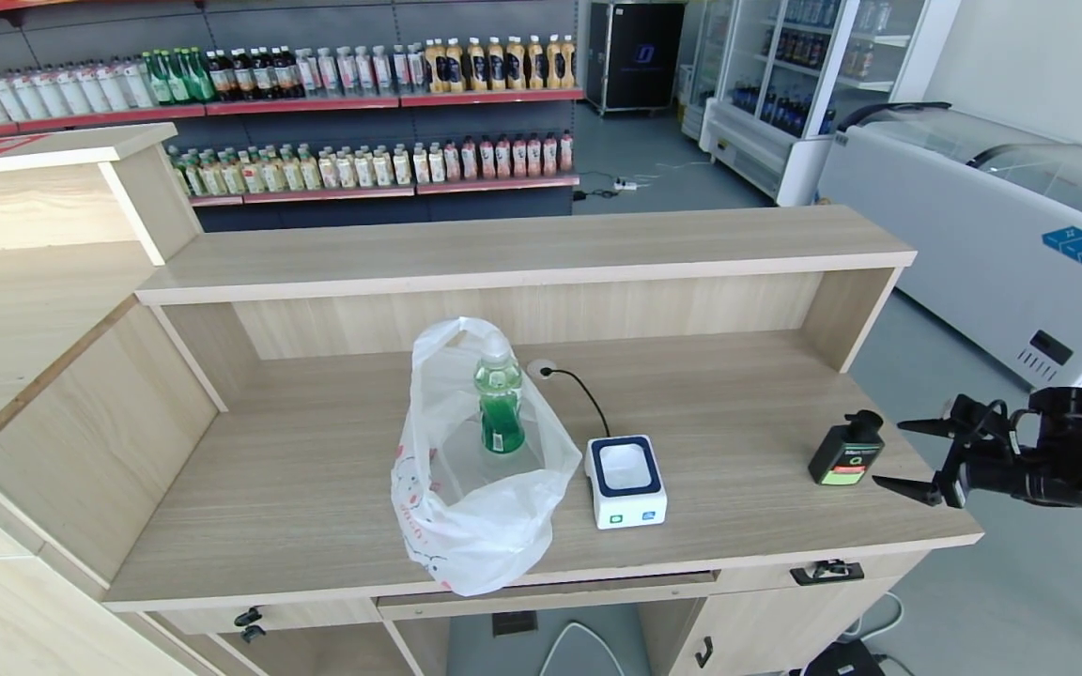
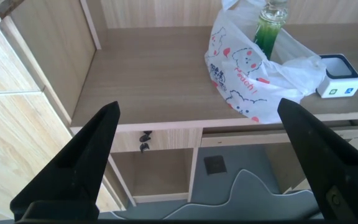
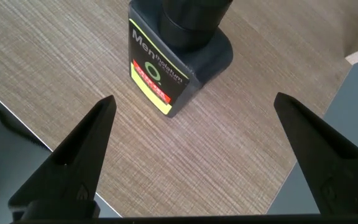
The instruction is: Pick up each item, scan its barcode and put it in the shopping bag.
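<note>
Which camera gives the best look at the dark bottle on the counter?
The head view: the dark bottle stands whole and upright near the right end of the counter. The right wrist view shows it close up, with its cap cut off.

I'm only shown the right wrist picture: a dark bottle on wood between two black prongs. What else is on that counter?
Observer: A white shopping bag stands near the middle of the counter, to the left of your dark bottle.
Visitor: Anything in it?
Observer: A green bottle stands upright inside.
Visitor: And where's the scanner?
Observer: The white scanner sits between the bag and the dark bottle, close beside the bag.
</note>
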Robot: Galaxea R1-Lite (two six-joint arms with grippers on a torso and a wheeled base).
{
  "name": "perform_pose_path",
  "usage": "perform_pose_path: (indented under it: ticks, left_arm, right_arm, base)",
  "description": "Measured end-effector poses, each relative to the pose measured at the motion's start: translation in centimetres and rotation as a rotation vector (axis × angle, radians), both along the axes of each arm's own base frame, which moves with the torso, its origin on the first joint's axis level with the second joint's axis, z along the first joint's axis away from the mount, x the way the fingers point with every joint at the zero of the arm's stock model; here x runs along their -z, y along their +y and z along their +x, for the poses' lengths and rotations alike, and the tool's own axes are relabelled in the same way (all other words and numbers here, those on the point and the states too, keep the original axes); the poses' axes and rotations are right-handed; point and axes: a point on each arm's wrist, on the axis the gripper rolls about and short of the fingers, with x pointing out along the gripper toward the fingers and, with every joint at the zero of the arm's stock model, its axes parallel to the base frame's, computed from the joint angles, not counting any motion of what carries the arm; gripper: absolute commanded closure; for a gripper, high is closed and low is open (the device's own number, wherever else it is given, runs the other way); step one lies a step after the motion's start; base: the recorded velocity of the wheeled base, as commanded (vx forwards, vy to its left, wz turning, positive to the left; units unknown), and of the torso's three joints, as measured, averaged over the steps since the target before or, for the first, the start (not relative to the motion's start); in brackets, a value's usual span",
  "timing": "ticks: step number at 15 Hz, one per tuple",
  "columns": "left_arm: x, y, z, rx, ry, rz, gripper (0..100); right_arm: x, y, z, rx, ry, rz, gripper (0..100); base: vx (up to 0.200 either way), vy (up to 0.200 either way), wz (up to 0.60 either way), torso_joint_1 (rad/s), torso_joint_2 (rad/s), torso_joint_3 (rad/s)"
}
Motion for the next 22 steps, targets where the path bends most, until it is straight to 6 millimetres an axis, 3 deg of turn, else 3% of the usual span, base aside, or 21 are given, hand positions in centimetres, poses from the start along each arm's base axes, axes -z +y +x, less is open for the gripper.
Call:
perform_pose_path:
  ticks: [12,22]
  left_arm:
    - [0.0,0.0,0.0,0.0,0.0,0.0,0]
    - [0.0,0.0,0.0,0.0,0.0,0.0,0]
  right_arm:
    - [1.3,3.4,2.4,-0.09,0.003,0.003,0]
    - [2.2,4.1,3.0,-0.11,0.01,0.005,0]
  base:
    - [0.0,0.0,0.0,0.0,0.0,0.0]
    - [0.0,0.0,0.0,0.0,0.0,0.0]
